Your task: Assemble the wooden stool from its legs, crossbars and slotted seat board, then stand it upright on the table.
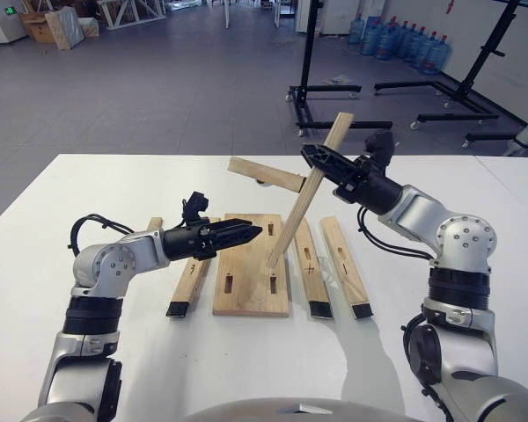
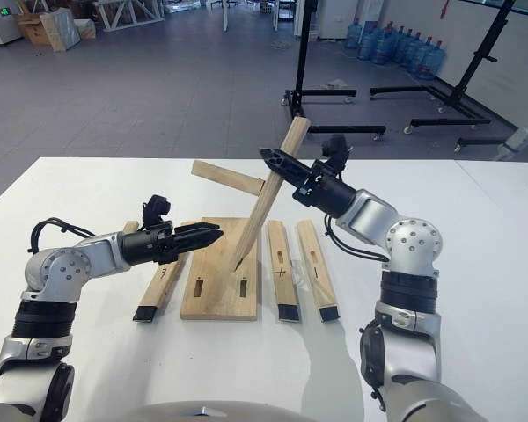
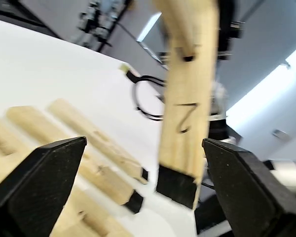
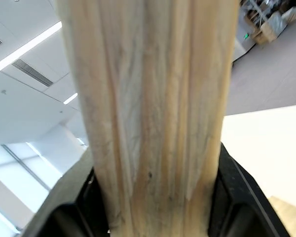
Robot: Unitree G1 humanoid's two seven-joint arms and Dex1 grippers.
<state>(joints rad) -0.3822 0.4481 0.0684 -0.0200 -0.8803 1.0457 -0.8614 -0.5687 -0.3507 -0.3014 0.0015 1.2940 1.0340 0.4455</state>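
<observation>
Lying flat on white table (image 1: 114, 352): slotted seat board (image 1: 246, 286), loose leg (image 1: 187, 283) just left of it, second leg (image 1: 313, 268) and third leg (image 1: 347, 266) just right, black-capped ends toward robot. Left gripper (image 1: 253, 232) hovers over board's left part, fingers spread apart, holding nothing. Right gripper (image 1: 317, 160) clamped on upper part of tilted leg (image 1: 295, 220); lower end in the air above board. Crossbar (image 1: 264, 174) joined to tilted leg near grip, sticking out leftward, raised off table.
</observation>
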